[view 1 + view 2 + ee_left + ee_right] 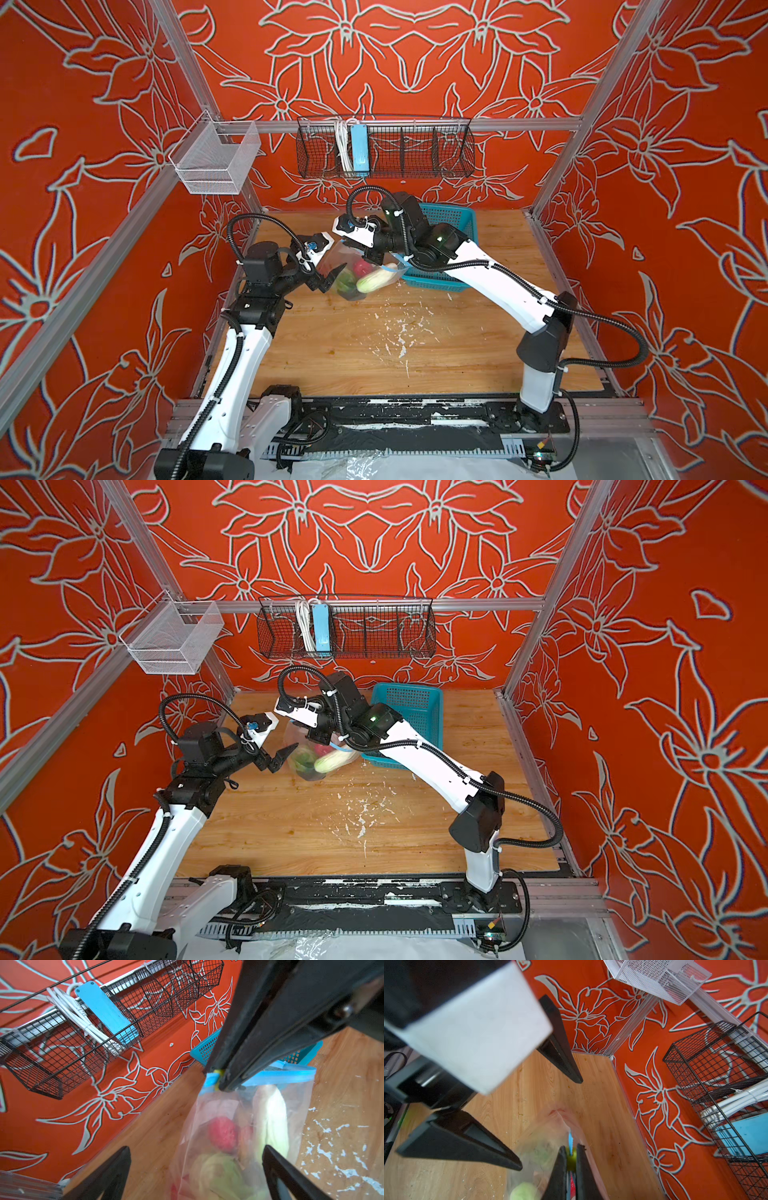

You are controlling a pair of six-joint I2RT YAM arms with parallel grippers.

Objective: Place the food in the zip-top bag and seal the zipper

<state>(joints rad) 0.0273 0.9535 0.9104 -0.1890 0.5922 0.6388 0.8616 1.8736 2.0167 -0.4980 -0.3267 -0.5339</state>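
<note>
Right pincer (221,1082) is clenched on the small yellow slider tab (571,1158) of the zipper (291,1073). Its two black fingers (557,1178) are pressed close together around the tab, as both wrist views show. From that grip the zip-top bag (332,259) hangs down over the worktop (415,345), near the far edge and a little left of its middle. It is just beside the teal basket (455,222), which stands at the far edge, right of the middle. Whether the bag's bottom rests on the wood cannot be told. The tab sits close to one end of the light-blue strip. Whether the mouth along the rest of the strip is sealed cannot be told either.

Inside the bag lies the food (324,761): a red fruit (222,1134), a long pale greenish-white vegetable (274,1124) leaning up toward the zipper, and a green piece (222,1169) lower down. The same colours show through the clear plastic in both top views.

Left pincer (327,279) is released, its jaws spread wide, low at the bag's left side. In the left wrist view its fingers (112,1174) stand on either side of the bag's lower part. Contact with the plastic cannot be made out.

On the back wall hangs a black wire basket (415,153) holding a light-blue power strip (359,151).
</note>
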